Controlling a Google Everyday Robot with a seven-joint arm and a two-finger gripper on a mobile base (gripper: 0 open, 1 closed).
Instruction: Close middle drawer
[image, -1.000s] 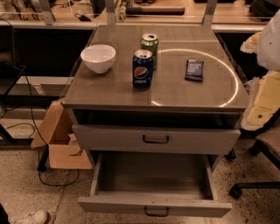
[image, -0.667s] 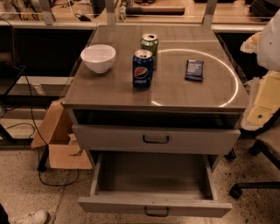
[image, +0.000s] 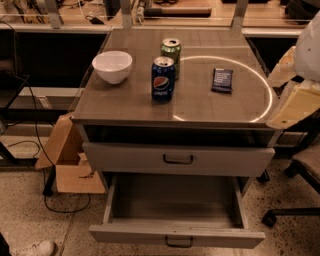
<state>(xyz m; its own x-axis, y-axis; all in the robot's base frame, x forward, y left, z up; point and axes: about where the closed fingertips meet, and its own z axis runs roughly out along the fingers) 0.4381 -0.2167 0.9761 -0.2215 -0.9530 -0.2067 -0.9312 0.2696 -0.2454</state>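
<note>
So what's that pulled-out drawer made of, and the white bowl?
The middle drawer looks like grey painted metal: thin, flat walls and a dull, even sheen. The bowl looks like glazed ceramic, smooth and glossy white, though it could be plastic. The gripper hangs at the right edge, beside the cabinet top.

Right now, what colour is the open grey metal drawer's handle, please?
Handle: dark, nearly black, camera view; claw at right edge.

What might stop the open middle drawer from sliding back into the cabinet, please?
Nothing visible: the middle drawer holds nothing, and the opening behind it looks clear. The gripper is in view at the right edge, beside the cabinet top.
</note>
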